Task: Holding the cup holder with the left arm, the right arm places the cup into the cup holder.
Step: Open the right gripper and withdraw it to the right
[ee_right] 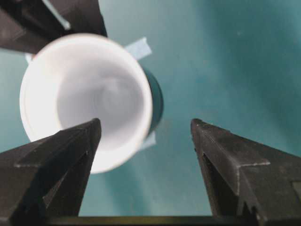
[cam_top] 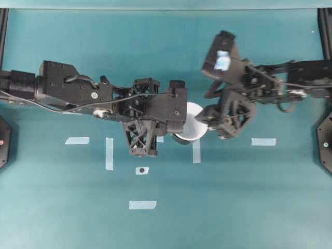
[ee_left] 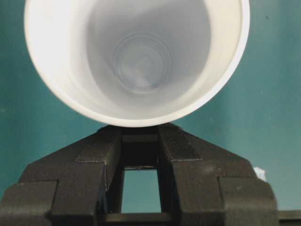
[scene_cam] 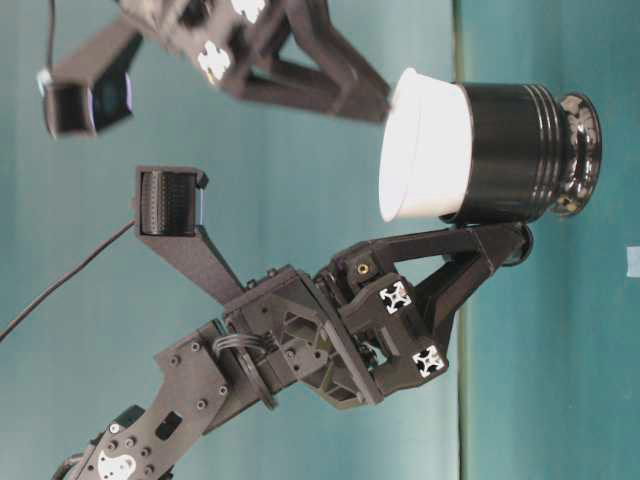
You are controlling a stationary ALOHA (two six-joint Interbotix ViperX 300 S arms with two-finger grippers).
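The white cup (scene_cam: 428,150) sits inside the glossy black cup holder (scene_cam: 520,148), its rim and upper wall sticking out. My left gripper (scene_cam: 497,245) is shut on the holder's short side handle. In the left wrist view the cup (ee_left: 136,56) fills the top, and the left gripper (ee_left: 140,135) is closed just under its rim; the handle is hidden there. My right gripper (ee_right: 146,129) is open and empty, off to one side of the cup (ee_right: 84,99), with the holder's dark edge (ee_right: 158,101) behind. Overhead, the cup (cam_top: 193,120) lies between the left gripper (cam_top: 179,134) and the right gripper (cam_top: 207,120).
Pale tape strips (cam_top: 109,153) mark the teal table (cam_top: 233,207), one (cam_top: 263,141) at the right and one (cam_top: 142,205) near the front. A small black dot on tape (cam_top: 141,170) lies below the left gripper. Black frame posts (cam_top: 326,31) stand at the edges.
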